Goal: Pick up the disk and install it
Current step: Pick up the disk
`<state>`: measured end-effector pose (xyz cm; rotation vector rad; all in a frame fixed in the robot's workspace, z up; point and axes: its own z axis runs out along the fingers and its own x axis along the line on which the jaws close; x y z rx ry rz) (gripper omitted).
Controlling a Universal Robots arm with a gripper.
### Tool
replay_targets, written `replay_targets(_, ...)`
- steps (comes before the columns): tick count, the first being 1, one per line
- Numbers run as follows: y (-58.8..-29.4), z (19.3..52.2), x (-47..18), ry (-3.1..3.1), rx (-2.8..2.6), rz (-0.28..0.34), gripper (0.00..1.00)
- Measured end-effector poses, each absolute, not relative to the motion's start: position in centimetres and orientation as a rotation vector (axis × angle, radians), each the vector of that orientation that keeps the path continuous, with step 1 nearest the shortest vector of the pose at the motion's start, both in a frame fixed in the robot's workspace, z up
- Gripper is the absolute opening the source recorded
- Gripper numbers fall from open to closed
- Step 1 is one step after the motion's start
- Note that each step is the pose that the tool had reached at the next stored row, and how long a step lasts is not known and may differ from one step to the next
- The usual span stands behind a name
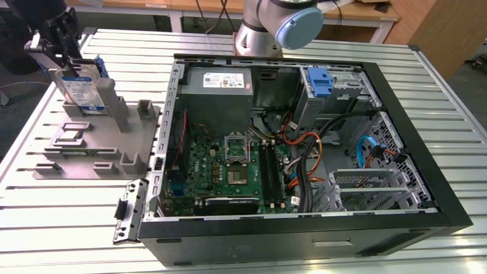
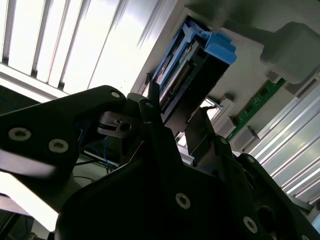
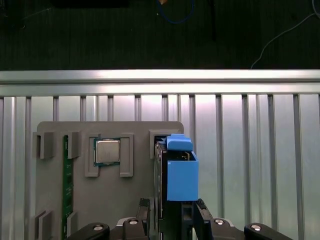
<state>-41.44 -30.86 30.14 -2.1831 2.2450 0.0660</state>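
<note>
The disk (image 1: 81,87), silver with a blue-and-white label in a blue carrier frame, stands upright on edge in a slot of the grey holder plate (image 1: 84,154) at the exterior view's left. My gripper (image 1: 70,57) reaches down onto its upper end. Both wrist views show the disk (image 3: 179,172) (image 2: 192,65) running out from between my fingers (image 3: 201,209), which stand on either side of it. The gripper (image 3: 172,209) (image 2: 175,117) is still open around the disk, whose lower end still sits at the holder.
An open computer case (image 1: 426,188) lies at the exterior view's right, with a grey power-supply box (image 1: 216,85), a motherboard (image 1: 228,165) and a blue bracket (image 1: 320,83) in its drive bay. The holder plate also carries a processor chip (image 3: 107,151) and a green memory stick (image 3: 65,185). The arm's base (image 1: 266,28) stands behind the case.
</note>
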Motion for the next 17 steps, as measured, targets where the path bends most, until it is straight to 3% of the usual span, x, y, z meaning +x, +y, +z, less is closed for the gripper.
replay_targets(17, -30.94, 30.37, -41.18, 2.245, -2.183, 0.067, 0.47)
